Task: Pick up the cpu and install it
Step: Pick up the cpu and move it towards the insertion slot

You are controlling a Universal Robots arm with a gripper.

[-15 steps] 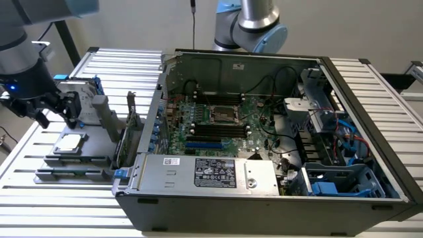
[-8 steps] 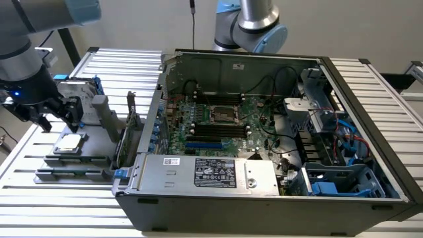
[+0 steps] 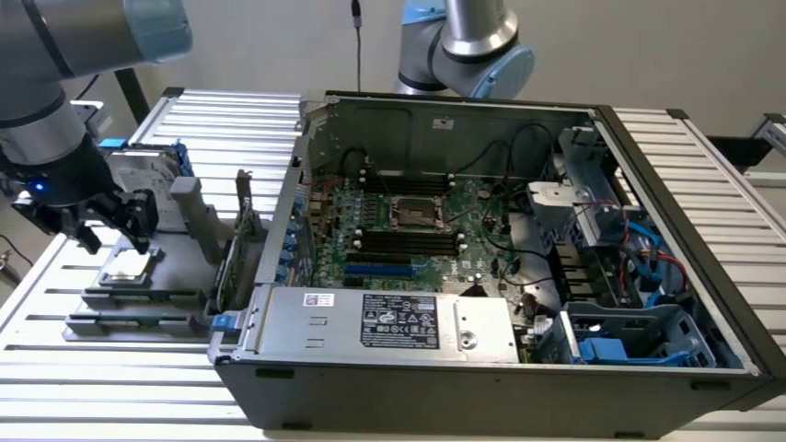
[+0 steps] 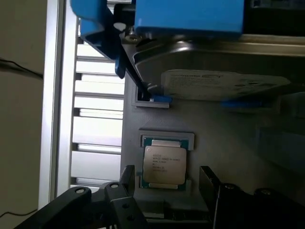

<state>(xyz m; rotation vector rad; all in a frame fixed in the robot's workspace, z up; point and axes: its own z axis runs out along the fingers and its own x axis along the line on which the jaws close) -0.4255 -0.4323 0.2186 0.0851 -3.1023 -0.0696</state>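
I'm checking the cpu [image 4: 164, 164] first: a small flat square chip with a pale silver metal lid and a darker greenish rim. It is lying face up in a shallow recess of the grey plastic fixture tray [image 4: 228, 138], which is sitting on the slatted aluminium table [image 3: 110, 368] at the exterior view's left of the open black computer case [image 3: 491, 396]. I'm judging the chip light, rigid, slick on top and fragile underneath, so I'd be gripping it gently by two opposite side edges and keeping it level. The recess walls are leaving little room beside those edges. The black two-finger gripper [image 4: 167, 174] is hovering just above the chip, released, with one finger on each side. It is grasping nothing and, as far as I can tell, not touching. The large rectangular silver hard drive [image 4: 214, 71] with its blue plastic bracket [image 4: 186, 16] is standing in the same tray just beside the recess, crowding the approach. A grey upright post [image 3: 184, 207] is rising between the chip and the case. Inside the case, the green motherboard [image 3: 467, 258] is carrying the dark square socket frame [image 3: 411, 212], well apart from the chip. The raised side wall [image 3: 293, 198] is standing between them, and the grey power supply box [image 3: 381, 322] is sitting along the case's near edge.
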